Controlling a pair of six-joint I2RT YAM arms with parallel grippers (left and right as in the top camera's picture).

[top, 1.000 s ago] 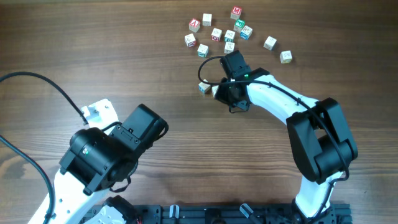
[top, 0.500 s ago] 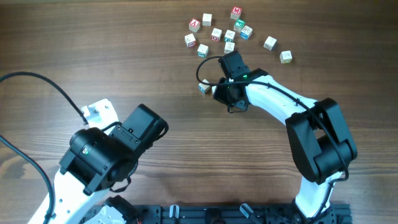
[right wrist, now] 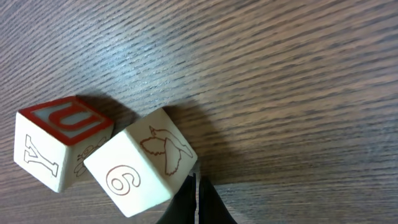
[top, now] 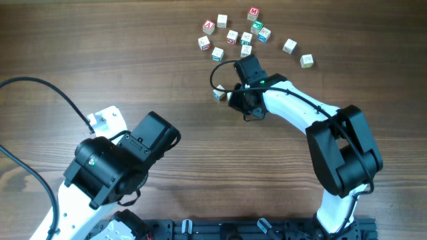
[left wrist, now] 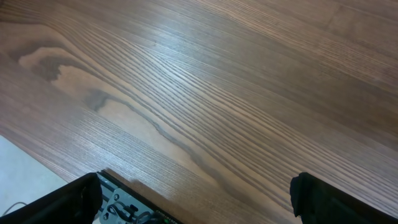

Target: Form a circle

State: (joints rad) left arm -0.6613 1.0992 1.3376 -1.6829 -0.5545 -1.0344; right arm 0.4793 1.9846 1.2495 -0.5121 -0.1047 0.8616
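Right wrist: right claw closed, empty, tips against cube; left claw wide open, empty.

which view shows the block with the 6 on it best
The right wrist view: the cube with the 6 sits close up, numeral readable, touching the red U cube. Overhead, the right gripper mostly covers it. The left wrist view does not show it.

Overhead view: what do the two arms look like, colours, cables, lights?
Left arm and right arm: white links joined by bulky black housings. A black cable runs to the left arm; another loops at the right wrist, near a small green light. Fingers are black.
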